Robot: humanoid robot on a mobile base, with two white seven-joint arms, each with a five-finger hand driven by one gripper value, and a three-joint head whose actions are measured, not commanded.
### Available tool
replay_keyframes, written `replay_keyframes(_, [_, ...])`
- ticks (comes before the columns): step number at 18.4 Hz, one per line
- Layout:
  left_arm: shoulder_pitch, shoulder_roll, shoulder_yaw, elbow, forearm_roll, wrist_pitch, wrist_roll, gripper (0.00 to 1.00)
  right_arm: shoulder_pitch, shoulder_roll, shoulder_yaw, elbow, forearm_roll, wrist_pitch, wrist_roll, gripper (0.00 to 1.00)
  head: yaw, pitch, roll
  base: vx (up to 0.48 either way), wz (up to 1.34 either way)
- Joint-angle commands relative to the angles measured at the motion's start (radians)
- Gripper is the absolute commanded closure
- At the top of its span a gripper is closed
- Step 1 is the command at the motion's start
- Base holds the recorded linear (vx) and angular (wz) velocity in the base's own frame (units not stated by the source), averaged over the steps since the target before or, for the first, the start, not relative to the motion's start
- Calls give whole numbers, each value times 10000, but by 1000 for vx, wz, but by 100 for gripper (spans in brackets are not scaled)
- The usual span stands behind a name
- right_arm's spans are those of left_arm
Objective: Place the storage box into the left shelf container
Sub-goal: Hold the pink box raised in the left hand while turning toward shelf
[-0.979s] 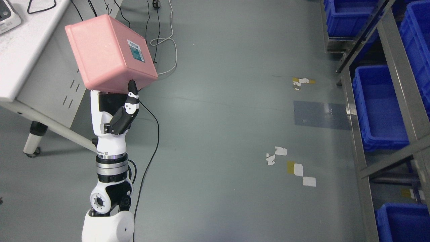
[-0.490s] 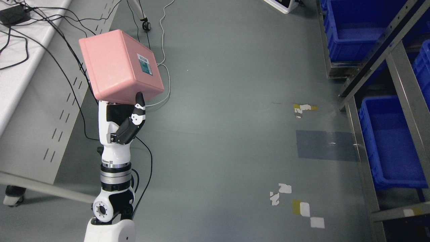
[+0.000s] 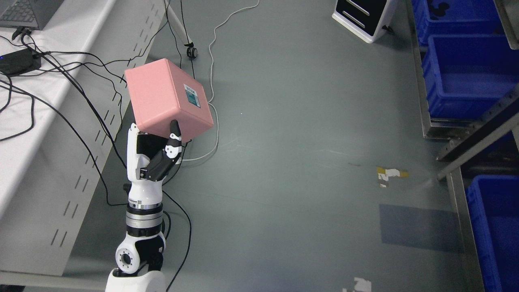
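My left hand (image 3: 156,156) grips the pink plastic storage box (image 3: 167,99) from below at centre left, while the blue shelf containers (image 3: 466,77) at the right edge wait unfilled.

The picture is bright and the light is even, as if it comes from lamps up above. The grey floor (image 3: 284,121) has a soft shine, with a pale glow near the middle. Shadows are faint and soft; a dim one lies under the white table (image 3: 61,134). Most things look sharp. The metal shelf frame (image 3: 478,142) at the right edge looks a little smeared and bent.
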Motion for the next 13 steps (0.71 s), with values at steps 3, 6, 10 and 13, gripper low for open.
replay_keyframes(3, [47,175,-93,268,0,-3,-8,94,-46,-175,0,-174,-215,8,15,0,0,0,0,402,162])
replay_keyframes(6, [47,175,-138,727,-122,28,-145,94,-46,-175,0,-174,-215,-8,0,0,0,0,0,420,-75])
replay_keyframes(10, [47,175,-383,1434,-414,150,-1110,94,-31,-175,0,-174,-215,-8,0,0,0,0,0,444,-476])
replay_keyframes(13, [277,175,-767,1679,-811,227,-1526,94,-31,-175,0,-174,-215,-8,0,0,0,0,0,408,-1009])
